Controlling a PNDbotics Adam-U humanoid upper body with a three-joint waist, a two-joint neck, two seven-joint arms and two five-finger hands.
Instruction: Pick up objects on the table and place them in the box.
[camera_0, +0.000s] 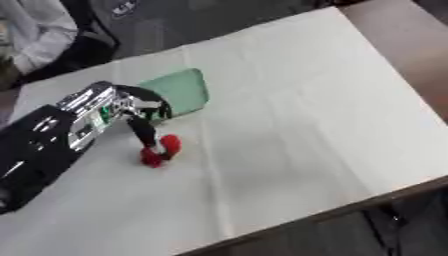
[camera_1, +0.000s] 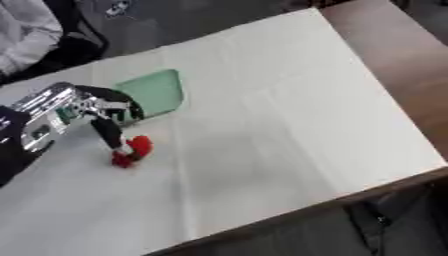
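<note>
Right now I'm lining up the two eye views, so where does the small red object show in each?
Left eye view: the red object lies left of centre, at the fingertips of the left hand.
Right eye view: it sits further left, again under those fingertips.
Shared landmark: the green box, just beyond the hand in both views.

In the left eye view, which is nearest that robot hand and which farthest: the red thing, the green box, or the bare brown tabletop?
From the left hand:
1. Red object, at its fingertips, just below.
2. Green box, right behind the hand, partly hidden by it.
3. Bare brown tabletop, far off at the upper right, past the white cover.
</note>
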